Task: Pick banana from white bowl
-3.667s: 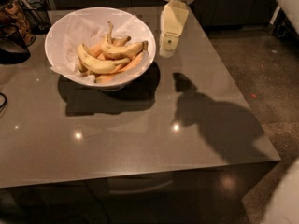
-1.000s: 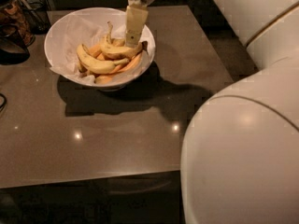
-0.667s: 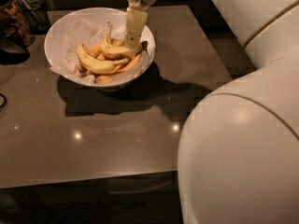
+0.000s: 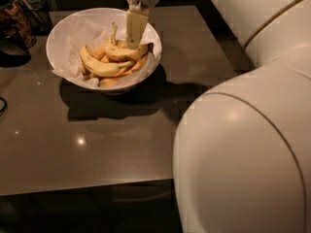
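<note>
Trouble lies in crowding: inside the white bowl [image 4: 55, 57], on crumpled paper [image 4: 81, 29], the banana [image 4: 99, 68] overlaps its neighbours. The tool [image 4: 131, 41] hangs over the heap's right side, clenched or released I cannot tell, and may drag several.

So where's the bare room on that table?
The front half of the table, between the white bowl and the near edge, is bare, as is the strip right of the bowl. The back left is crowded: dark objects by the bowl. The gripper sits at the bananas in the bowl.
</note>
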Controlling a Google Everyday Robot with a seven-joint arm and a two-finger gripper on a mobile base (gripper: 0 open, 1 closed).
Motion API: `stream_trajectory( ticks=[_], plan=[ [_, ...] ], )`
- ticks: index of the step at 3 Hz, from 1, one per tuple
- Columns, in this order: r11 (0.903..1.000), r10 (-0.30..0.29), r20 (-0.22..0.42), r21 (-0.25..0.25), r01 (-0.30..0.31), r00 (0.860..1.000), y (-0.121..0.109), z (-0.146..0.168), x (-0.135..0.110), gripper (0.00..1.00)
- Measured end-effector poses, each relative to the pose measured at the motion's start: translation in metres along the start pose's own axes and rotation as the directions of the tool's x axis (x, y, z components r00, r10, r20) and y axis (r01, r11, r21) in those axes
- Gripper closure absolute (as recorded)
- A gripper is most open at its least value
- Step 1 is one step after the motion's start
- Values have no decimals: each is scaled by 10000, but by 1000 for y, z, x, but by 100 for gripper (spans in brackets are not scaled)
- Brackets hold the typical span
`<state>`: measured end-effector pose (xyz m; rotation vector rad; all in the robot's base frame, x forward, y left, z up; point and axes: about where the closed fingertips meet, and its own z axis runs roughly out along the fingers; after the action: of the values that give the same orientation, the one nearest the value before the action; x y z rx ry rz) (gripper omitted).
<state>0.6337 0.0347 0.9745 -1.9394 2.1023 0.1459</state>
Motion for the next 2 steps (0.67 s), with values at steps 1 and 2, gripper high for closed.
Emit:
stream_trajectory(
  ticks=[1,2],
  plan=[
    [10000,-3,2,-74,3,10000,-2,4,-5,36],
    [9999,5,-7,-116,-5,10000,-4,7,-8,36]
  ],
)
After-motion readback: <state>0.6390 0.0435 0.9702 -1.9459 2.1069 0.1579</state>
